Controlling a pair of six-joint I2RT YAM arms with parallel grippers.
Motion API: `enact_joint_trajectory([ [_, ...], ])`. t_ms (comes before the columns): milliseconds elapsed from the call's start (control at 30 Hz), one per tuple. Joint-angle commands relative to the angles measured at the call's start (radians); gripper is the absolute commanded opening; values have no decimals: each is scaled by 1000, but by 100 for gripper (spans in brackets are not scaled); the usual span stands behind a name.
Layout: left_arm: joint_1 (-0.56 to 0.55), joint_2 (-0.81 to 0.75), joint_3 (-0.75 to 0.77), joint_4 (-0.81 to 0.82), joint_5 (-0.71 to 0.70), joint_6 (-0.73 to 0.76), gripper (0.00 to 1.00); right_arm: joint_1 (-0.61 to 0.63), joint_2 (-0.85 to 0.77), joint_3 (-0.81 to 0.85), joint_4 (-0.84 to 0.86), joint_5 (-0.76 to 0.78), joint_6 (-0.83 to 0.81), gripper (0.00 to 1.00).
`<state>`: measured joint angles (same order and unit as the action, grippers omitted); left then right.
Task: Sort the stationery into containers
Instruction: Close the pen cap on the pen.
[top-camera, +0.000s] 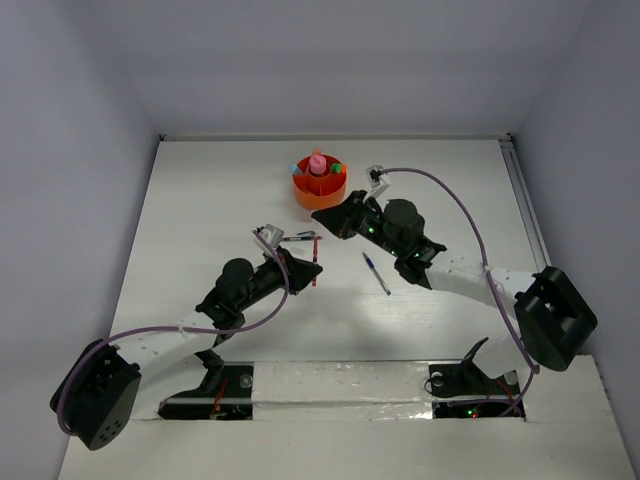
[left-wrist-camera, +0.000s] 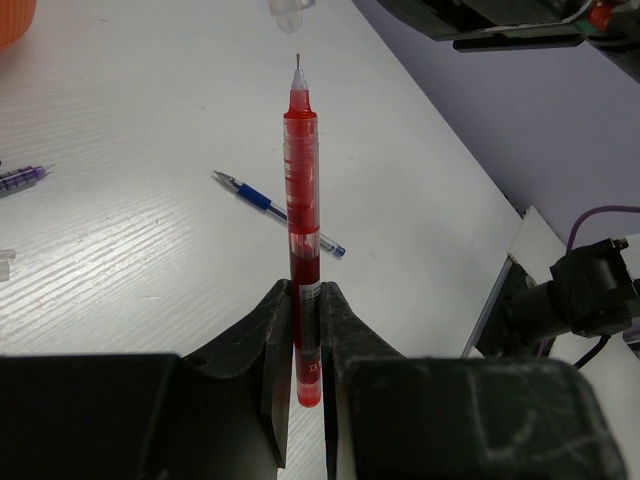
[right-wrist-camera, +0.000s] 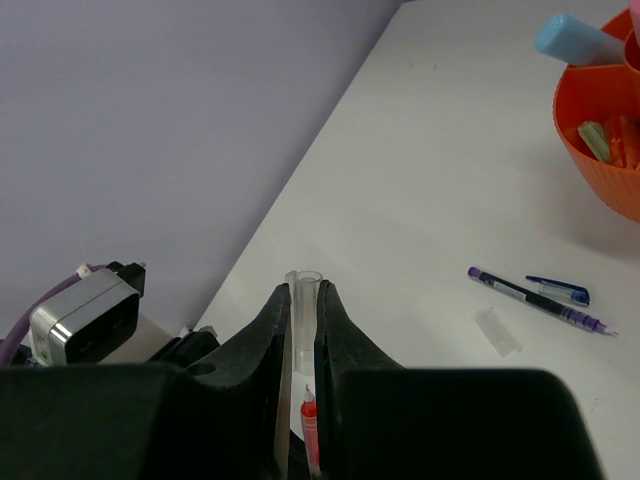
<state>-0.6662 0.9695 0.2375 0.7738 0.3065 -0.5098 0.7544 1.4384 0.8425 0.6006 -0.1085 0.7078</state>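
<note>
My left gripper (left-wrist-camera: 305, 292) is shut on the lower end of a red pen (left-wrist-camera: 302, 200), which sticks out forward with its bare tip up. In the top view the left gripper (top-camera: 296, 264) and the red pen (top-camera: 315, 262) are mid-table. My right gripper (right-wrist-camera: 303, 292) is shut on a clear pen cap (right-wrist-camera: 305, 310), held just beyond the red pen's tip (right-wrist-camera: 310, 425). In the top view the right gripper (top-camera: 325, 220) is just in front of the orange cup (top-camera: 320, 190), which holds a pink piece (top-camera: 317, 164) and markers. A light-blue marker (right-wrist-camera: 580, 42) leans in the cup (right-wrist-camera: 600, 140).
A blue pen (top-camera: 377, 273) lies on the table right of centre, also in the left wrist view (left-wrist-camera: 280, 212). A dark purple pen (right-wrist-camera: 540, 298) lies near the cup with a blue piece (right-wrist-camera: 560, 291) beside it and a loose clear cap (right-wrist-camera: 497, 331).
</note>
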Motion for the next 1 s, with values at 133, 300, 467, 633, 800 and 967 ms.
enact_joint_trajectory([
  [133, -4, -38, 8, 44, -7, 7, 0, 10, 16, -2, 91, -7, 4, 0],
  [300, -4, -31, 11, 56, -6, -2, 0, 19, -3, -20, 93, 0, -5, 0],
  [467, -4, -20, 14, 51, -12, -1, 0, 19, -16, -26, 97, 0, -5, 0],
  [633, -4, 3, 20, 55, 0, -1, 0, 19, -24, -23, 102, 1, -5, 0],
  [800, -4, 15, 22, 53, 6, 2, 0, 19, -32, -19, 105, 15, -7, 0],
  [967, -4, 2, 16, 56, -4, 2, 0, 19, -33, -14, 102, 9, -11, 0],
])
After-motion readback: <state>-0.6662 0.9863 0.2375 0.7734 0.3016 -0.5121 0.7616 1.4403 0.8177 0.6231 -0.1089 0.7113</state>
